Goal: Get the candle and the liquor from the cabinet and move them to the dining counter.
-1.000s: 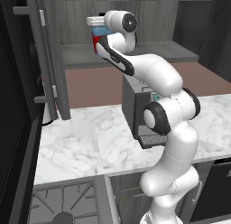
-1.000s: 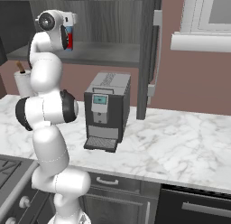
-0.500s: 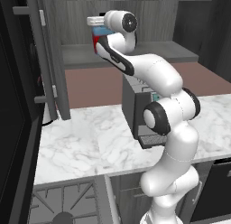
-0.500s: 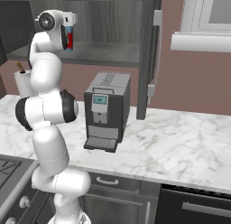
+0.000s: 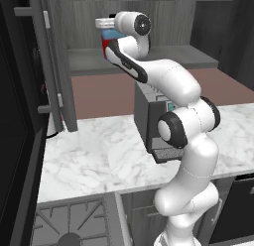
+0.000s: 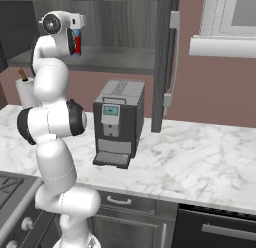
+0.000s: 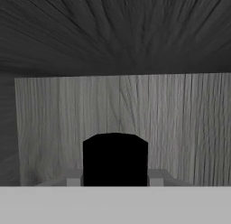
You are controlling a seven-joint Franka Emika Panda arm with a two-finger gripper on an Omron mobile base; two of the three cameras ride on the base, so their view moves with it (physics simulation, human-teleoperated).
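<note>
liquor [image 5: 107,45] inside the open cabinet [image 6: 125,27], above its shelf [image 5: 149,59], red body and blue band showing beside the arm's wrist; in the right base view it [image 6: 76,41] sits just right of the wrist. hand view: its black cap [image 7: 115,159] fills the lower middle, pale finger pads [image 7: 155,177] close on either side, grey wood-grain back wall behind. tool [image 5: 106,35] clenched on the liquor, jaws part closed around it. whether the bottle touches the shelf: cannot tell. cabinet door [image 5: 52,61] swung open at left, bar handle on its edge. below, coffee machine [image 6: 119,123] on the marble tabletop [image 6: 200,157], arm's lower links in front of it in the left base view. paper towel roll [image 6: 24,91] at the tabletop's far left by the wall.
</note>
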